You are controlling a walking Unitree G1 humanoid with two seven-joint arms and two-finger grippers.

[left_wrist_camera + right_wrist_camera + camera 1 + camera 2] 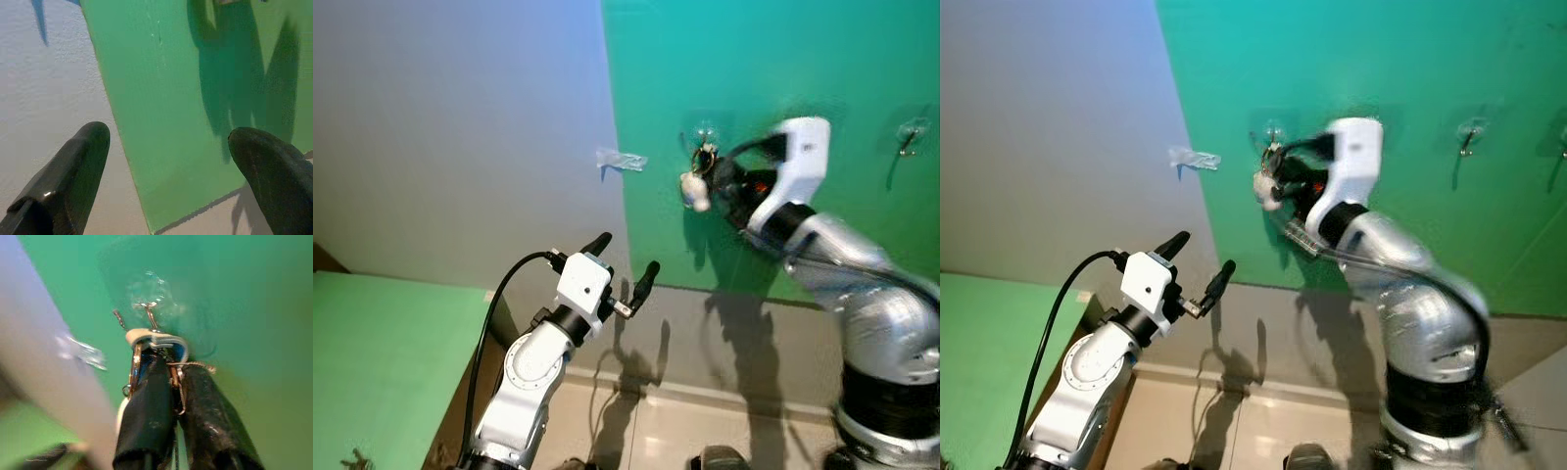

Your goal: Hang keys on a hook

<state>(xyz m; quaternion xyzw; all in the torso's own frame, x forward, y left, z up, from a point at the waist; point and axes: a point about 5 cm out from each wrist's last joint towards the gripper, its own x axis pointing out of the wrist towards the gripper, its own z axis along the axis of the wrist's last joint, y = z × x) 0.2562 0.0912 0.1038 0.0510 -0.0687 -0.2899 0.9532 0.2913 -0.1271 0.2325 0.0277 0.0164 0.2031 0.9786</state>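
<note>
Fingers (146,416) of the right gripper (168,364) clench the keys (156,350) just beneath the hook (149,313); left gripper (622,262) fingers spread, empty.

Silver jointed arms carry white wrist blocks, looping black cables and glossy black fingers (73,171).

A home interior: green-and-grey painted wall (460,147), baseboard, tiled floor (685,431), wall hooks (911,132).

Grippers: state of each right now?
Left gripper: open, empty, raised near the wall.
Right gripper: shut on the keys, just under the hook on the green wall.
</note>
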